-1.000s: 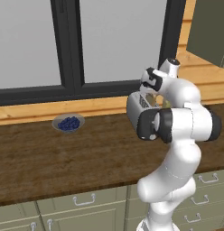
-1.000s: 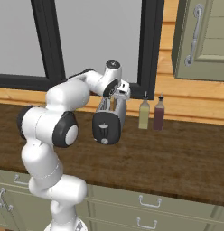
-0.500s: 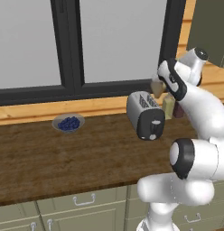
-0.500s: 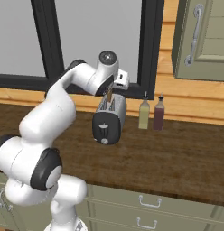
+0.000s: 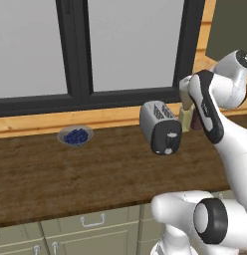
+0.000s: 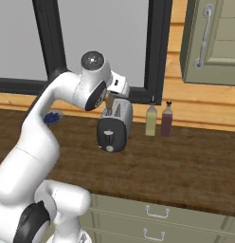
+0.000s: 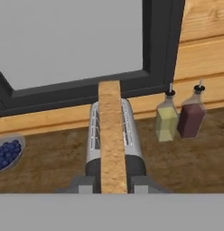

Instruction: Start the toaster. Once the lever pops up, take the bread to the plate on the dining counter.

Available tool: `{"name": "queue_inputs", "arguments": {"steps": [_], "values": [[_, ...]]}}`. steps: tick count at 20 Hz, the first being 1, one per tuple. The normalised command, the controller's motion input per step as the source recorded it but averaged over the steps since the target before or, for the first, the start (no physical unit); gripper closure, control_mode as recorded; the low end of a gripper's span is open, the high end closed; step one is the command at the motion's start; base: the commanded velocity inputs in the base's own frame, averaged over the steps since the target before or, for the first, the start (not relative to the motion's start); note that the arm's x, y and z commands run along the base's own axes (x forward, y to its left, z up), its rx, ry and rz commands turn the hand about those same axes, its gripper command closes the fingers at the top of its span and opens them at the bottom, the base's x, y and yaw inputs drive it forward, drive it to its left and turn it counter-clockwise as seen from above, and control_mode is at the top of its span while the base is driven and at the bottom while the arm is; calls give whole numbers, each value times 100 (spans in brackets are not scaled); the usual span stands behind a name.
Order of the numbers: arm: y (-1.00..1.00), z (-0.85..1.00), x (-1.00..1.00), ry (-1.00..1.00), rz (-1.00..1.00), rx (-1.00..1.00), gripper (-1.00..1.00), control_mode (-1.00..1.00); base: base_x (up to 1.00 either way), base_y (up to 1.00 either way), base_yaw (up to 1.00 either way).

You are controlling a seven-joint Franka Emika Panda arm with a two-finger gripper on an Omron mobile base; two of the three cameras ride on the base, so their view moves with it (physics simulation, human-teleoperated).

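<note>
My gripper (image 7: 113, 184) is shut on the bread (image 7: 112, 140), a tan slice held edge-on straight above the toaster (image 7: 93, 131). From the right base view, the bread (image 6: 110, 100) hangs just under the hand, clear of the toaster's (image 6: 120, 118) slots. The silver toaster (image 5: 156, 119) stands on the brown worktop (image 5: 70, 174), its dark end panel facing the robot. On that panel, the pale lever (image 6: 108, 134) sits above the round knob. The plate and the dining counter are out of view.
A small grey bowl of blueberries (image 5: 74, 135) sits left of the toaster. Two bottles, one yellow (image 6: 151, 121) and one dark red (image 6: 166, 121), stand to its right against the wooden sill. A window (image 5: 130, 45) is behind, with a wall cabinet (image 6: 209, 38) at the upper right.
The hand has risen from the toaster's top, drawing the bread up out of the slot. The arm's upper joints have swung up and to the right.
</note>
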Motion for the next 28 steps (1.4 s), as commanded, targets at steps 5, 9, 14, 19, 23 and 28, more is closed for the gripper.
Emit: {"name": "queue_inputs", "arguments": {"steps": [5,9,14,19,23,28], "values": [[9,51,-100,19,-11,3,100,-100,0,0,0],[4,16,-100,12,-8,4,100,-100,0,0,0],[11,-1,-82,4,-3,4,100,-100,0,0,0],[0,0,-5,0,0,0,100,-100,0,0,0],[0,0,0,0,0,0,100,-100,0,0,0],[0,0,0,0,0,0,100,-100,0,0,0]]}}
